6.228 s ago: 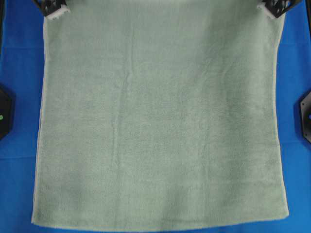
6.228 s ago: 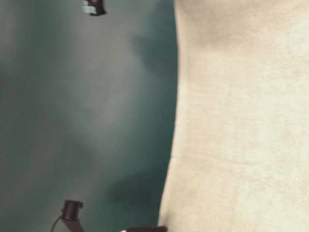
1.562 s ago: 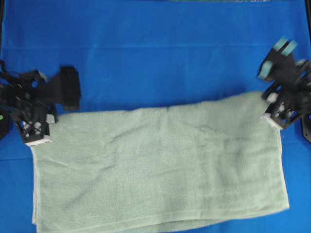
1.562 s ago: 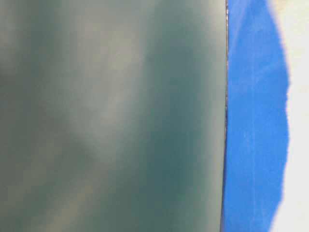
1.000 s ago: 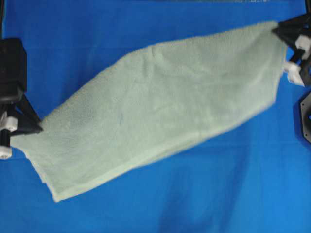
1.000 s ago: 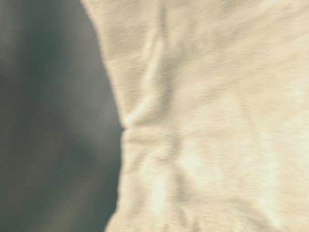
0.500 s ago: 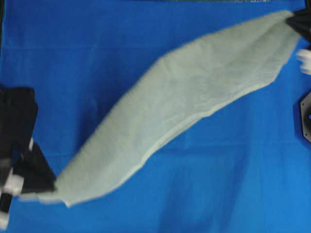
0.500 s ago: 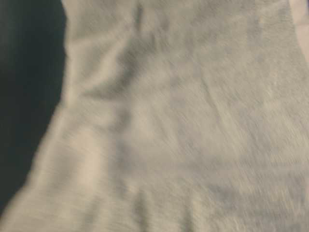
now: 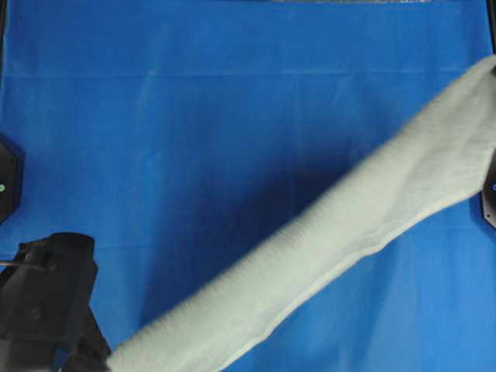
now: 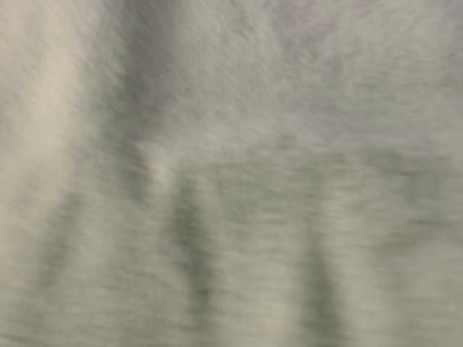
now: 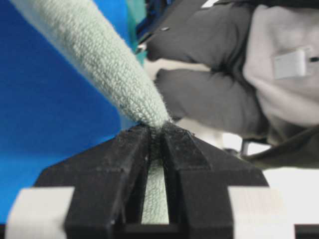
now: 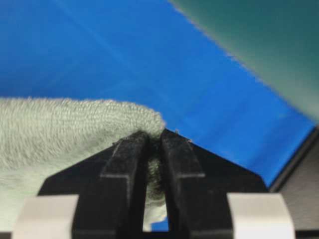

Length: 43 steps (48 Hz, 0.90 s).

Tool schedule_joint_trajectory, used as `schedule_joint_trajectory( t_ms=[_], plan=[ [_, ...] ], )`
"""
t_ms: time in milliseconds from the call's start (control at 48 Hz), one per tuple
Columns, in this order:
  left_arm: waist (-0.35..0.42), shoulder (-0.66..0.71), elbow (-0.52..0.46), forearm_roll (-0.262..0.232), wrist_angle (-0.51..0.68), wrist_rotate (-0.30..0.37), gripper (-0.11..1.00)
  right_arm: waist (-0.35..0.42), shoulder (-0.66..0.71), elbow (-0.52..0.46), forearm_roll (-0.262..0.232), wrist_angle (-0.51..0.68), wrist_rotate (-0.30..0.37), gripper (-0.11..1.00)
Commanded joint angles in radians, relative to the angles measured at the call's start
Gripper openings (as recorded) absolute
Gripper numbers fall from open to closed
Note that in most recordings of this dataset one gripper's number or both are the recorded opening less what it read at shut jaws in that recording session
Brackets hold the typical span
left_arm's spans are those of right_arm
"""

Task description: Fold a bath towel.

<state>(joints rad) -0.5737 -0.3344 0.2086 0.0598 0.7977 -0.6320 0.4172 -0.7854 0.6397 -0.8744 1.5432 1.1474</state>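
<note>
Overhead, the bath towel [image 9: 325, 256] stretches as a narrow diagonal band above the blue cloth [image 9: 194, 132], from the near left corner up to the right edge. The left arm [image 9: 46, 302] shows as a dark bulk at the towel's near-left end; the right gripper is out of this view.

At table level, blurred pale towel fills the whole picture.

From the left wrist, the left gripper [image 11: 157, 137] pinches the towel's end, jaws narrow with cloth between them.

From the right wrist, the right gripper [image 12: 153, 139] likewise clamps the other end, jaws nearly together on the terry.
</note>
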Motion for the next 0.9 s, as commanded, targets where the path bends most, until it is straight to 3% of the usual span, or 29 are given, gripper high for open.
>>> schedule_joint_trajectory(
  t_ms=[0,187,312,458,604,750,875],
  plan=[
    [0.031,-0.038,0.048,0.005,-0.011,-0.008,0.06,-0.077,0.044,0.021,-0.023,-0.035,0.005,0.12],
    [0.114,-0.121,0.279,0.003,-0.124,-0.101,0.06,-0.420,0.158,0.115,0.032,-0.360,-0.020,0.12],
    [0.172,-0.189,0.457,0.003,-0.202,-0.176,0.06,-0.655,0.272,0.143,0.043,-0.652,-0.104,0.12],
    [0.270,-0.261,0.626,0.003,-0.206,-0.206,0.06,-0.851,0.449,0.106,0.043,-0.927,-0.181,0.12],
    [0.380,-0.307,0.746,0.003,-0.213,-0.201,0.06,-0.940,0.620,0.040,0.040,-1.072,-0.238,0.12],
    [0.446,-0.311,0.821,0.008,-0.213,-0.193,0.06,-0.971,0.759,-0.029,0.038,-1.100,-0.310,0.12],
    [0.460,-0.310,0.874,0.008,-0.229,-0.193,0.07,-0.980,0.813,-0.066,0.038,-1.112,-0.331,0.12]
  ],
)
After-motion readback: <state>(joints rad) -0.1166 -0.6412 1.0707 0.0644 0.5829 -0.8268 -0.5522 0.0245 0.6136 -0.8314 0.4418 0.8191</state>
